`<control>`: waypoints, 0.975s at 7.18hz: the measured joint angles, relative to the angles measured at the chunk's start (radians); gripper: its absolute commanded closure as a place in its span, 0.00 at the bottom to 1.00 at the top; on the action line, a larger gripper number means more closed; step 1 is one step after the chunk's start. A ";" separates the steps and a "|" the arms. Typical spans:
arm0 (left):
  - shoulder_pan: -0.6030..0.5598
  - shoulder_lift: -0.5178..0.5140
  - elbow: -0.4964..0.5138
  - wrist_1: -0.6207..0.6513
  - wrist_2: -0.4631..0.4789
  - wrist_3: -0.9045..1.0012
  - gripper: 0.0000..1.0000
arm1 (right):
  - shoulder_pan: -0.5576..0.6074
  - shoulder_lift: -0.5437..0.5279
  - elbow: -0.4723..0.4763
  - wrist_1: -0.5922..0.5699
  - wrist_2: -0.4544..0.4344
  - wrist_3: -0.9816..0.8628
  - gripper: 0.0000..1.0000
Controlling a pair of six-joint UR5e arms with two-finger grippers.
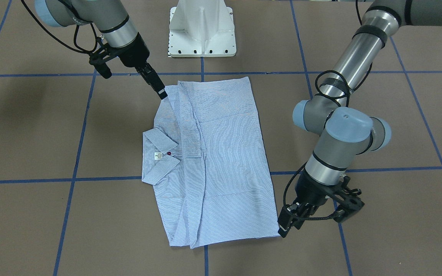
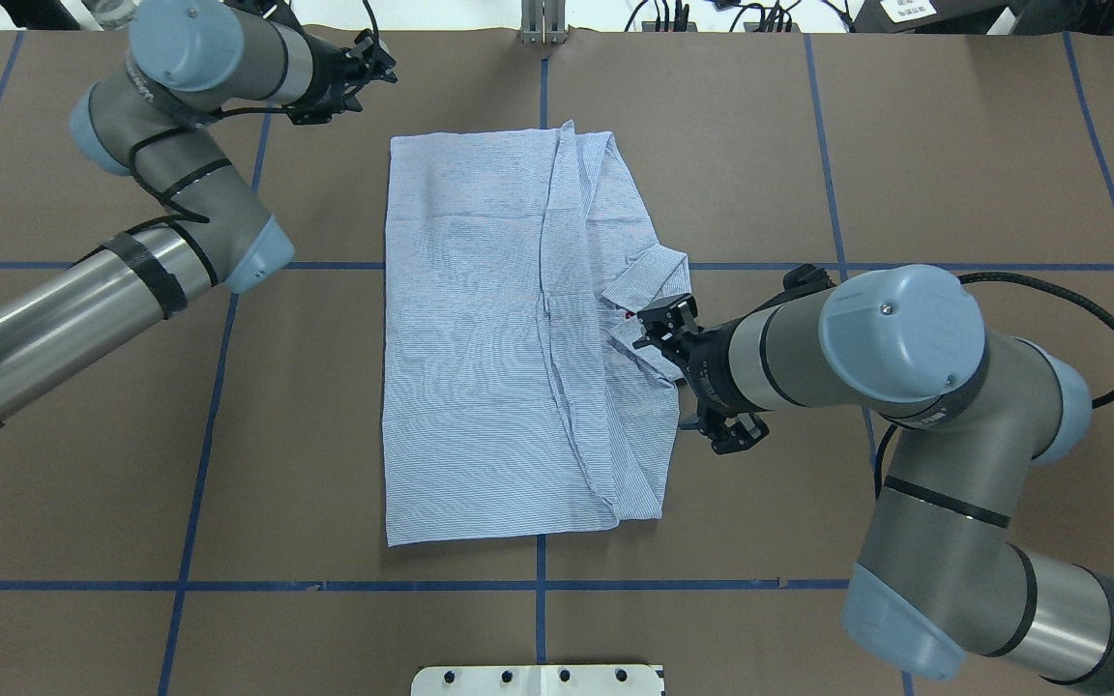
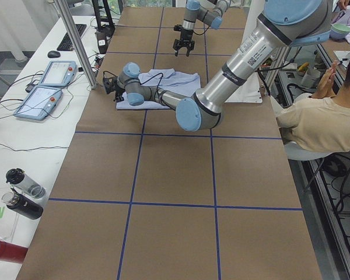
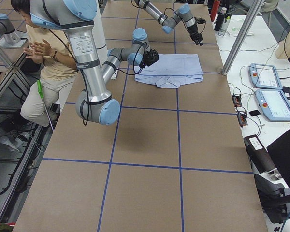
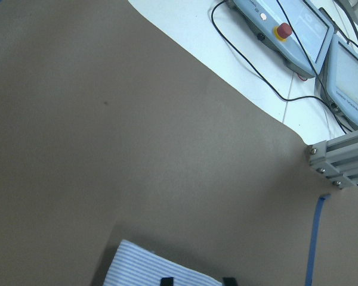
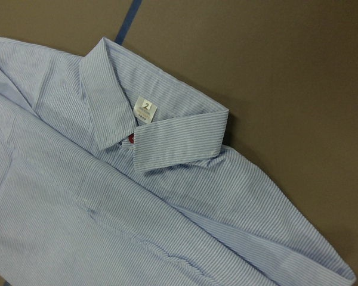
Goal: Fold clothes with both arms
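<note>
Folded shirt (image 1: 225, 161) (left gripper (image 1: 282, 229) not touching)

Light blue shirt (image 1: 225, 161) with fine white stripes; white neck label (image 6: 145, 111); dark red button (image 6: 131, 138); brown table (image 1: 33, 126) crossed by blue tape lines (image 1: 33, 181); grey metal left arm (image 1: 355, 61) and right arm (image 1: 117, 23) with pale blue joint caps (image 1: 349, 120); black left gripper (image 1: 287, 227) and right gripper (image 1: 162, 93); white pedestal (image 1: 202, 34).

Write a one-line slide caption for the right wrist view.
Close view of the striped shirt: collar, white neck label and dark red button, on the brown table.
</note>
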 measured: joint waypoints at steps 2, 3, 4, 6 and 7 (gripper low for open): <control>-0.043 0.120 -0.171 0.032 -0.106 0.017 0.31 | -0.068 0.028 -0.027 -0.057 -0.003 -0.226 0.00; -0.050 0.162 -0.246 0.065 -0.124 0.019 0.31 | -0.100 0.046 -0.029 -0.135 -0.004 -0.449 0.00; -0.052 0.191 -0.304 0.097 -0.131 0.020 0.31 | -0.129 0.079 -0.031 -0.237 -0.015 -0.679 0.00; -0.053 0.207 -0.354 0.136 -0.134 0.019 0.31 | -0.166 0.141 -0.064 -0.354 -0.050 -1.050 0.00; -0.053 0.214 -0.363 0.141 -0.134 0.019 0.31 | -0.172 0.164 -0.095 -0.367 -0.057 -1.169 0.00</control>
